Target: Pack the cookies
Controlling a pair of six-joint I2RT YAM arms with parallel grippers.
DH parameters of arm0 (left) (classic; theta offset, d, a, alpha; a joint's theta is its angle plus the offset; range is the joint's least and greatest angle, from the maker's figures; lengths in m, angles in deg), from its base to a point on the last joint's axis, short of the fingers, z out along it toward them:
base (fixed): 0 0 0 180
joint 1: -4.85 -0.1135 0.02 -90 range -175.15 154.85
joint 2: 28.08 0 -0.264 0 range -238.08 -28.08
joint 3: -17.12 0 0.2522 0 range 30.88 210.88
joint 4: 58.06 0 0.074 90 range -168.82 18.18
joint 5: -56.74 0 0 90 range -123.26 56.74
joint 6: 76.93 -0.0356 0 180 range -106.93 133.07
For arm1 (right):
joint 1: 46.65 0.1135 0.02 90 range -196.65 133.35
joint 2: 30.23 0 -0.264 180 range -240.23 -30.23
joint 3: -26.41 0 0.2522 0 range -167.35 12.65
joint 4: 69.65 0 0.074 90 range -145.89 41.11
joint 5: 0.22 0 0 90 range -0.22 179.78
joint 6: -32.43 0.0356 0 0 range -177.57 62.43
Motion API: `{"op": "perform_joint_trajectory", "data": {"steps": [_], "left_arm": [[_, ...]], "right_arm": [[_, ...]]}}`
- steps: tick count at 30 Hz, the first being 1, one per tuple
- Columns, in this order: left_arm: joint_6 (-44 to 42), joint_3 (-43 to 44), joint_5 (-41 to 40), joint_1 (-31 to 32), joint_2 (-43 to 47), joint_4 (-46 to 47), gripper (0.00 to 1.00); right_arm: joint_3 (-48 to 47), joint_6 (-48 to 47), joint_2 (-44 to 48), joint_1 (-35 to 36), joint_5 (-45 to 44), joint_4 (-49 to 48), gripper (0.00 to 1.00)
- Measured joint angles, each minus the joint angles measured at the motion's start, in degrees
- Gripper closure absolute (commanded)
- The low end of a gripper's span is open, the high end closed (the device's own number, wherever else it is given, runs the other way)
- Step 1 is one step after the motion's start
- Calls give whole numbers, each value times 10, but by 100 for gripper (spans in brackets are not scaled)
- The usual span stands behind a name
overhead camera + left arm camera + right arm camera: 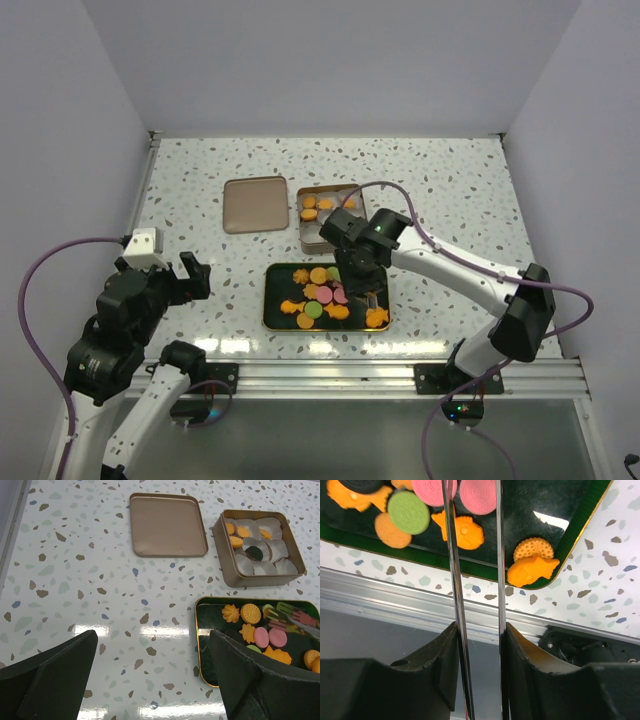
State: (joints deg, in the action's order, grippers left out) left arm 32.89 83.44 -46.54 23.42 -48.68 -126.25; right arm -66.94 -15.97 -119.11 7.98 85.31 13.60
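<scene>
The speckled desk held everything. Near its front edge lay a black tray with a gold rim. Behind it stood a square tin, and the tin's flat lid lay just to the left of it. The left gripper hung over the left side of the desk, wide open and holding nothing. The right gripper was over the tray, squeezing thin metal tweezers between its fingers. The tweezer tips pointed down among the cookies, but I could not tell if they had one. Most cookies lay on the tray: orange, pink and green ones. A few orange cookies sat in white paper cups inside the tin.
</scene>
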Motion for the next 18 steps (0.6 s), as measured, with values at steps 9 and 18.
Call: {"op": "perform_joint_trajectory", "data": {"steps": [9, 18], "left_arm": [[0, 0, 0, 0, 0, 0, 0], [0, 0, 0, 0, 0, 0, 0]], "right_arm": [[-151, -20, 0, -62, -26, 48, 70], [-253, -77, -72, -141, -40, 68, 71]]}}
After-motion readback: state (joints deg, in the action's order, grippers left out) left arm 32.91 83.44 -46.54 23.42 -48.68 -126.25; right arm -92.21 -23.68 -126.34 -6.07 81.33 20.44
